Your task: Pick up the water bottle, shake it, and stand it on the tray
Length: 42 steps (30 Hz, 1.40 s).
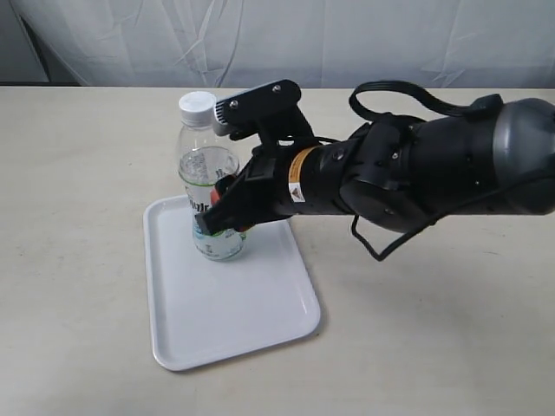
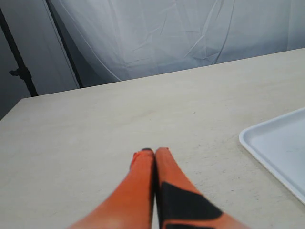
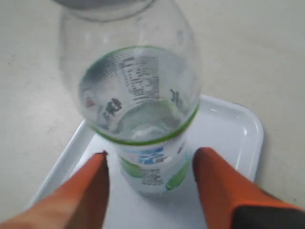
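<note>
The water bottle [image 1: 206,165], clear with a white cap and a lime label, stands upright at the far end of the white tray [image 1: 251,321]. My right gripper [image 1: 224,212] reaches across from the right and sits at the bottle's lower body. In the right wrist view the bottle [image 3: 143,119] rises between my orange fingers [image 3: 219,186], which stand apart from it on both sides, so this gripper [image 3: 150,160] is open. My left gripper [image 2: 155,152] hovers over bare table with its orange fingers pressed together and nothing between them. It does not show in the exterior view.
The beige table [image 1: 434,347] stretches all round the tray. A white cloth backdrop [image 1: 347,35] hangs behind the far edge. A corner of the tray [image 2: 281,148] shows in the left wrist view, off to one side of the left gripper. A dark stand [image 2: 19,62] rises beside the backdrop.
</note>
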Motion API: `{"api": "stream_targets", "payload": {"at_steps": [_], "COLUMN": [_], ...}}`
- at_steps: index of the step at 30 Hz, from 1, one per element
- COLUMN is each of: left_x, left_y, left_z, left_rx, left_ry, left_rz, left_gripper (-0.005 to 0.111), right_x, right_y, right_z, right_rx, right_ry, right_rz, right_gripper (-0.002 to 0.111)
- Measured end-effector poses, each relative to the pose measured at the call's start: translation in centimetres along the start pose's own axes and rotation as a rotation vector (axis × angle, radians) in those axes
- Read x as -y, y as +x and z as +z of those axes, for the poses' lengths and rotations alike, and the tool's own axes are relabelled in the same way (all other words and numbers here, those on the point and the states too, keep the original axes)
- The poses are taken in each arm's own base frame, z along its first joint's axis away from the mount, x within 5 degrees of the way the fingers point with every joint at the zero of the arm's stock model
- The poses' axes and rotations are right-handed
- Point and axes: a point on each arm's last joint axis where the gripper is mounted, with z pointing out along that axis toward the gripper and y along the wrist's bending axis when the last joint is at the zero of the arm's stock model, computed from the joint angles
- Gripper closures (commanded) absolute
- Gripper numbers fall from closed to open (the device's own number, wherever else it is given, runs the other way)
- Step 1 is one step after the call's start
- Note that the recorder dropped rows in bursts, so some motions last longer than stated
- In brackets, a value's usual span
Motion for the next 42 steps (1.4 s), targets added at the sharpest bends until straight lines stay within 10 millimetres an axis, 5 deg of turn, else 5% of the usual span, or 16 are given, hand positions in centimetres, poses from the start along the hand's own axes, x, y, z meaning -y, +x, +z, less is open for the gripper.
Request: {"api": "stream_targets", "payload": {"at_steps": [3, 9, 15, 19, 27, 31, 35, 42], "left_x": [0.0, 0.0, 0.0, 0.0, 0.0, 0.0, 0.0, 0.0], "left_y": [0.0, 0.0, 0.0, 0.0, 0.0, 0.0, 0.0, 0.0], "left_z": [0.0, 0.0, 0.0, 0.0, 0.0, 0.0, 0.0, 0.0], "left_rx": [0.0, 0.0, 0.0, 0.0, 0.0, 0.0, 0.0, 0.0], "left_ry": [0.0, 0.0, 0.0, 0.0, 0.0, 0.0, 0.0, 0.0], "left_rz": [0.0, 0.0, 0.0, 0.0, 0.002, 0.002, 0.002, 0.002], "left_gripper": [0.106, 0.106, 0.106, 0.106, 0.106, 0.106, 0.106, 0.106], "right_x": [-1.1, -2.1, -1.1, -0.6, -0.3, 0.7, 2.6, 4.6], "right_y": [-0.1, 0.1, 0.4, 2.1, 1.8, 2.5, 5.8, 14.0], "right_z": [-1.0, -5.6, -15.3, -19.7, -21.6, -24.0, -25.2, -26.0], "right_rx": [-0.028, -0.188, -0.174, -0.289, -0.212, 0.153, 0.424, 0.613], "right_ry": [-0.001, 0.097, 0.162, 0.175, 0.176, 0.096, 0.114, 0.32], "right_rz": [-0.057, -0.14, -0.068, 0.061, 0.039, 0.085, 0.204, 0.436], "right_gripper": [0.108, 0.108, 0.108, 0.108, 0.108, 0.108, 0.108, 0.108]}}
